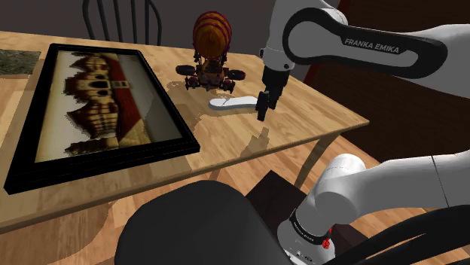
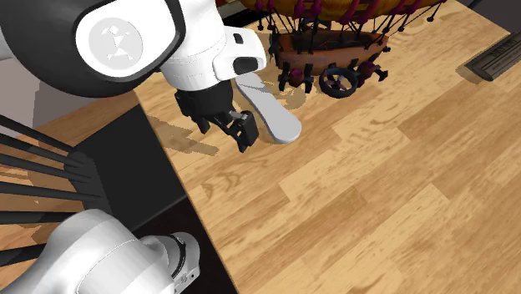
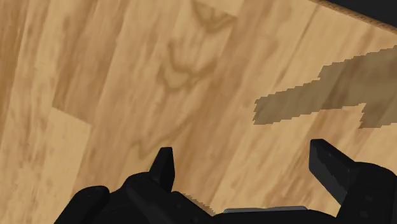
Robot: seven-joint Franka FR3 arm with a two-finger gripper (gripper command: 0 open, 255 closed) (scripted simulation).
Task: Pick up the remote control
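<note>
Tool (image 3: 245, 160) hung open and empty near the worktop's (image 1: 226, 147) edge; the grasp called for centring over the white remote (image 1: 232, 104) alongside and straddling its narrow width before lowering.

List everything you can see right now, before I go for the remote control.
table: one, light wood, under everything.
remote control: one, white, flat on the table in front of the airship model.
airship model: one, red-and-orange striped balloon over a dark hull, upright.
framed picture: one, black frame, flat on the table towards the shoulder view's left.
mat: one, greenish, at the shoulder view's left edge.
far chair: one, dark, spindle-backed, beyond the table.
near chair: one, dark, by the table's near edge.
arm: one, white with dark joints.
jaws: one pair, black, open, above the table at the remote control's end.
</note>
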